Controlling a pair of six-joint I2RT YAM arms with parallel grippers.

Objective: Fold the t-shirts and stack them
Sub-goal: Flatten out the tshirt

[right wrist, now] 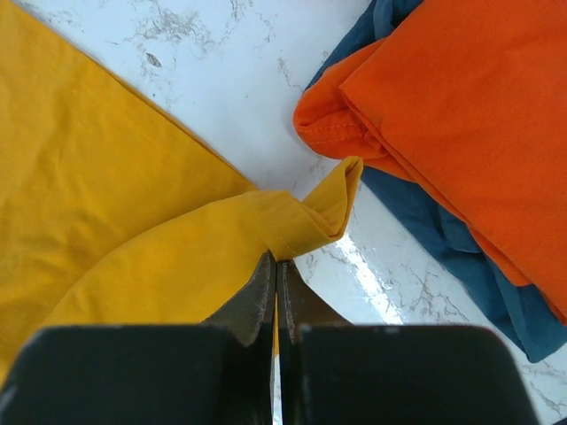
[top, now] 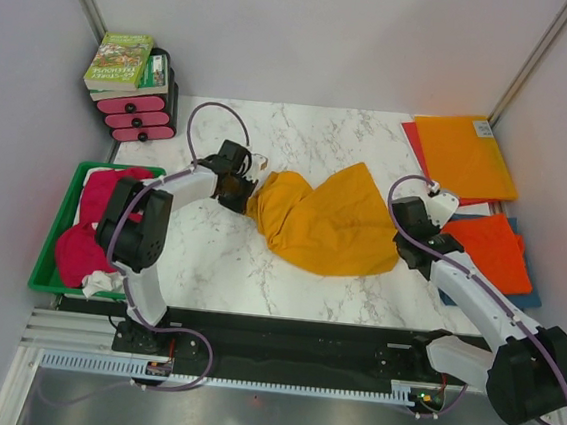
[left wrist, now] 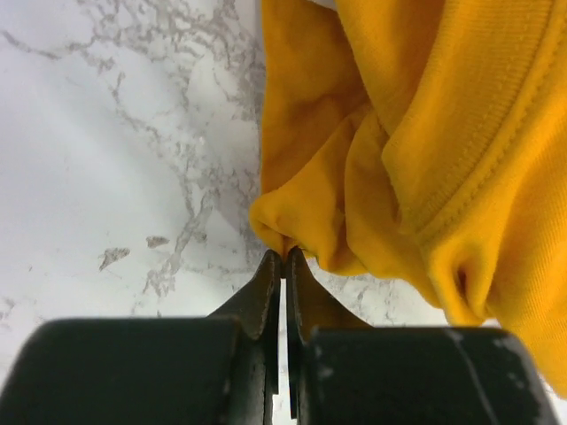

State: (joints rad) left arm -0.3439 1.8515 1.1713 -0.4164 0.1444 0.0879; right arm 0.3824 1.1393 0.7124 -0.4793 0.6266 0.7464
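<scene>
A golden-orange t-shirt (top: 323,221) lies crumpled on the marble table between the two arms. My left gripper (top: 240,190) is shut on a bunched fold at its left end (left wrist: 283,255), the cloth (left wrist: 425,142) pinched at the fingertips. My right gripper (top: 410,225) is shut on a hemmed corner at the shirt's right edge (right wrist: 276,259). A folded red-orange t-shirt (top: 486,247) (right wrist: 461,106) lies on a blue t-shirt (top: 529,296) (right wrist: 461,257) just right of the right gripper. Magenta-pink t-shirts (top: 97,215) are piled in a green tray (top: 59,226) at the left.
Stiff orange and red sheets (top: 465,155) lie at the back right corner. A book (top: 122,61) rests on pink drawers (top: 137,113) at the back left. A white crumpled scrap (top: 101,280) sits at the tray's near end. Walls close in both sides.
</scene>
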